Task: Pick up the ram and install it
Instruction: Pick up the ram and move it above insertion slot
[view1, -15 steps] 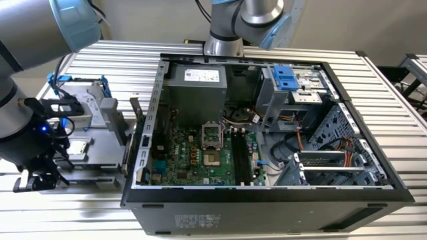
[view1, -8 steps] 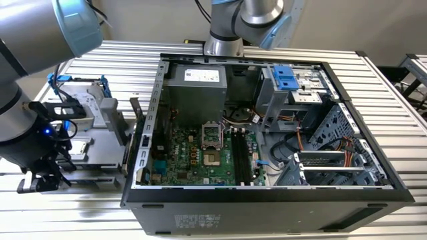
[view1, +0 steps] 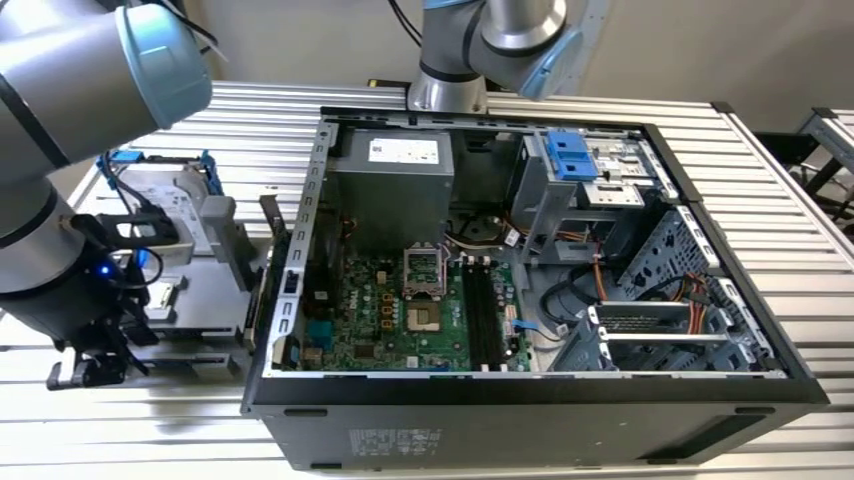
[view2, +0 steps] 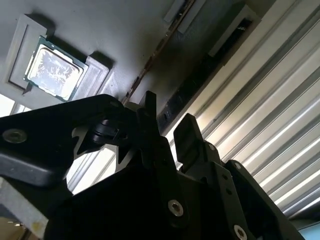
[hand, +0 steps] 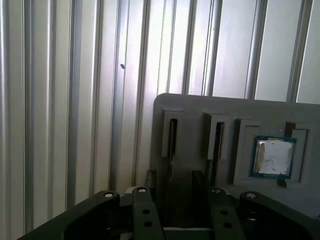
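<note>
The ram stands on edge as a thin stick in a slot of a grey holder tray; in the second wrist view the ram is a thin brownish line. My gripper hovers just above the tray, its fingers apart on either side of the ram's line, nothing held. In the second wrist view the gripper shows a bright gap between its fingers. In the exterior view the gripper hangs low at the exterior view's left, beside the tray. The motherboard's black slots lie inside the open computer case.
A square silver chip sits in a recess of the same tray, with a second slot between it and the ram. A blue-framed drive stands behind the tray. The case walls rise to the exterior view's right of the tray. A ribbed metal table lies underneath.
</note>
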